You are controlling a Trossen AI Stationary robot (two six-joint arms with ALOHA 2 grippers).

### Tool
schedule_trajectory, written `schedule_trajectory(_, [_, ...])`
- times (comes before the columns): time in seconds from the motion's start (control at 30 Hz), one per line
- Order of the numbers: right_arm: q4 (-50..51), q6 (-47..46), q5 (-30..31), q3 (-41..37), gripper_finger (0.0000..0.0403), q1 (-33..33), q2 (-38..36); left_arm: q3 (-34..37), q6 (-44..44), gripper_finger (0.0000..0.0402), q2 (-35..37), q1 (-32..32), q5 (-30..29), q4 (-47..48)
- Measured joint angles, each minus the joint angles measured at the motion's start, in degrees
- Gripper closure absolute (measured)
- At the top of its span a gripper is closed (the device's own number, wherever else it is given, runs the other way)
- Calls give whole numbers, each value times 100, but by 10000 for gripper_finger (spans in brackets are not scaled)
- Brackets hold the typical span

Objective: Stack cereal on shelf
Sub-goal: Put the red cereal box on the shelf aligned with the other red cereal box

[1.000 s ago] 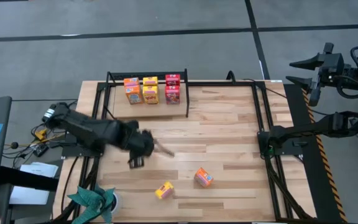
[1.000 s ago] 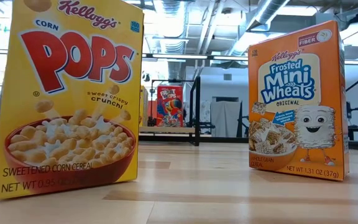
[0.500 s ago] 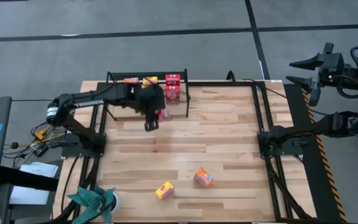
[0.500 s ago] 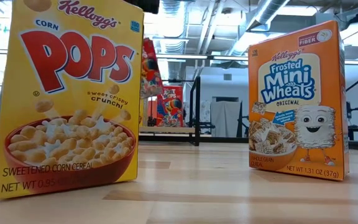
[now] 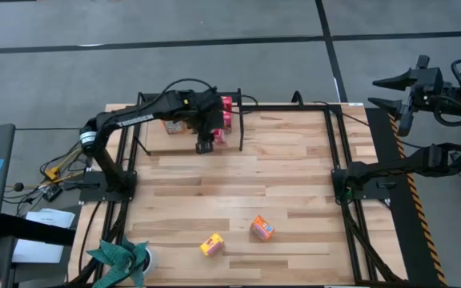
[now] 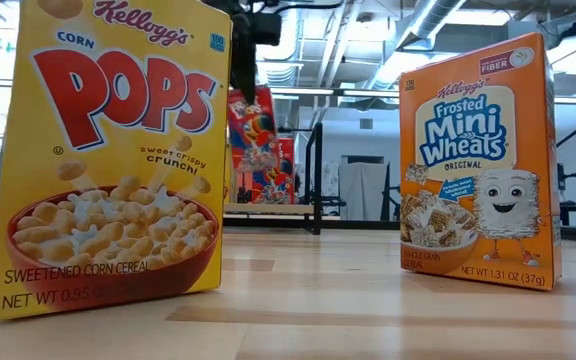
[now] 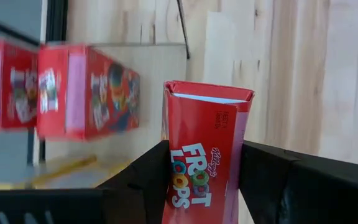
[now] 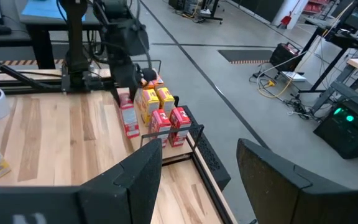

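A red Froot Loops cereal box [image 7: 202, 155] hangs in my left gripper [image 5: 205, 141], which is shut on it just in front of the shelf [image 5: 152, 138], a black-framed rack with a wooden board at the table's far left. Orange, yellow and red cereal boxes [image 8: 165, 111] stand on the shelf; my arm hides some from above. A yellow box [image 5: 211, 244] and an orange box [image 5: 262, 228] stand on the table near its front edge. My right gripper [image 8: 199, 180] waits open, off the table's right side. My left gripper pinches the red box between its two fingers [image 7: 146, 177], one on each long side edge [image 7: 235, 163]. The fingers slant down from above. The box hangs upright below them [image 8: 128, 119], lifted clear of table and shelf.
The shelf's black tube frame [image 5: 239, 120] stands beside the held box. Black rails [image 5: 336, 152] run along the table's right side. A white pot with a green plant [image 5: 122, 258] sits at the near left corner. Bare wood lies mid-table.
My left gripper has swung from the table's left middle toward the far edge and a little right, up to the shelf, rolling as it went. The red box has travelled with it, clear of the table, and now hangs in front of the shelved red boxes.
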State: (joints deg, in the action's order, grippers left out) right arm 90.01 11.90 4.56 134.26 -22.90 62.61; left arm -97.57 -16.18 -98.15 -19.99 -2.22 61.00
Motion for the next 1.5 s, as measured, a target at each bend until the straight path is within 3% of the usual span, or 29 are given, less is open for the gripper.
schedule_trajectory(0.5, [0,5,0,0,171,0,0,-403,-632,251,-981,-100,45,-109])
schedule_trajectory(1.5, [0,59,-1,0,171,0,0,-405,-608,251,-992,-304,-153,-246])
